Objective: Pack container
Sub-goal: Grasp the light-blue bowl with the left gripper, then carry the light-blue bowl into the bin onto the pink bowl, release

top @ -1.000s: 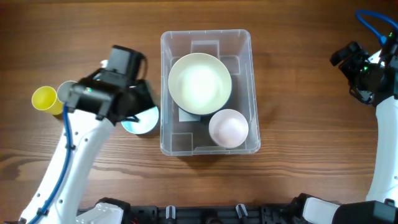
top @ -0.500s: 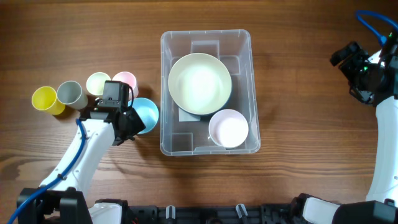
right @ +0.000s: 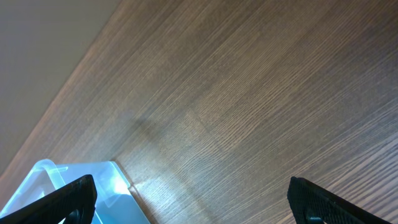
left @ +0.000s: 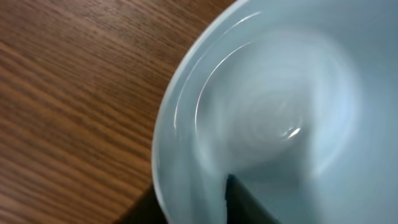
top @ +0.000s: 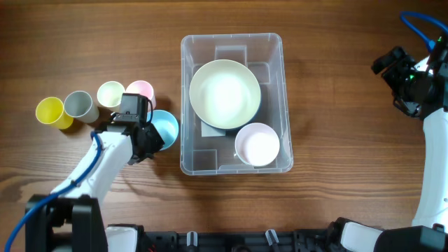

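The clear container (top: 189,70) stands mid-table and holds a large cream bowl (top: 225,94) and a small pink bowl (top: 257,144). A light blue bowl (top: 166,126) sits on the table just left of the container. My left gripper (top: 145,138) is closing on the bowl's left rim. In the left wrist view the blue bowl (left: 280,106) fills the frame, and my left gripper (left: 193,202) has one finger (left: 245,205) inside the wall and the other outside. My right gripper (top: 397,78) is open and empty, high at the far right. It also shows in the right wrist view (right: 193,199).
Four small cups stand in a row left of the blue bowl: yellow (top: 50,112), grey (top: 78,106), pale green (top: 110,94) and pink (top: 141,89). A container corner (right: 74,186) shows in the right wrist view. The wooden table (top: 350,140) lies between the container and the right arm.
My left arm came down from above the cups to the blue bowl's rim, uncovering the pale green and pink cups, then barely shifted. The right arm has not moved.
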